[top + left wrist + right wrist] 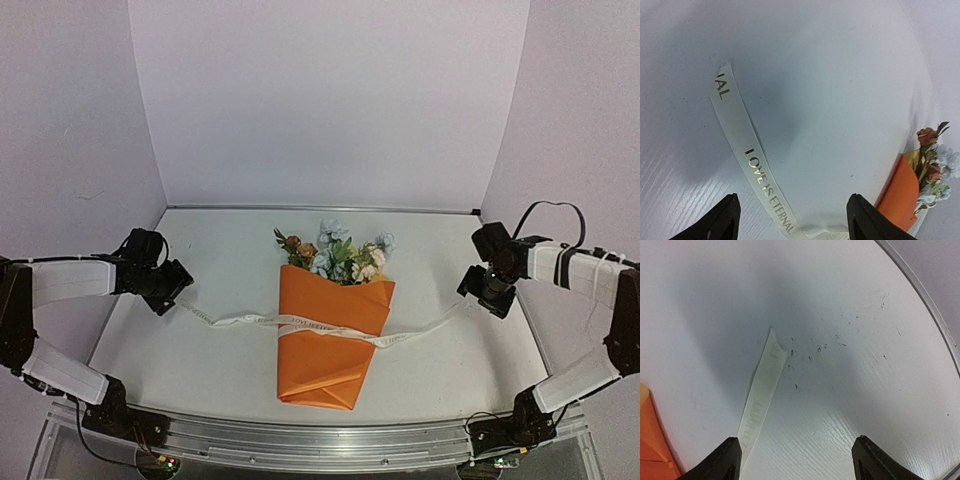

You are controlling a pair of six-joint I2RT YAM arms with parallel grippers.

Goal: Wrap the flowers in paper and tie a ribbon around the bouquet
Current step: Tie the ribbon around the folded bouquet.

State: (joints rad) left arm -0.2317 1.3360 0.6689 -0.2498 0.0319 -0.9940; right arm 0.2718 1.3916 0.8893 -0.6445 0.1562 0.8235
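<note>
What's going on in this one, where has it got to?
Two robot arms are working on a bouquet lying on the table: the flowers are already wrapped in orange paper. A cream ribbon crosses the cone's waist, its ends flat on the table. The left end effector and right end effector each hover open over a ribbon end, holding nothing. Any knot isn't discernible.

Across table (200,250) centre: bouquet (325,345) and ribbon (232,320).
</note>
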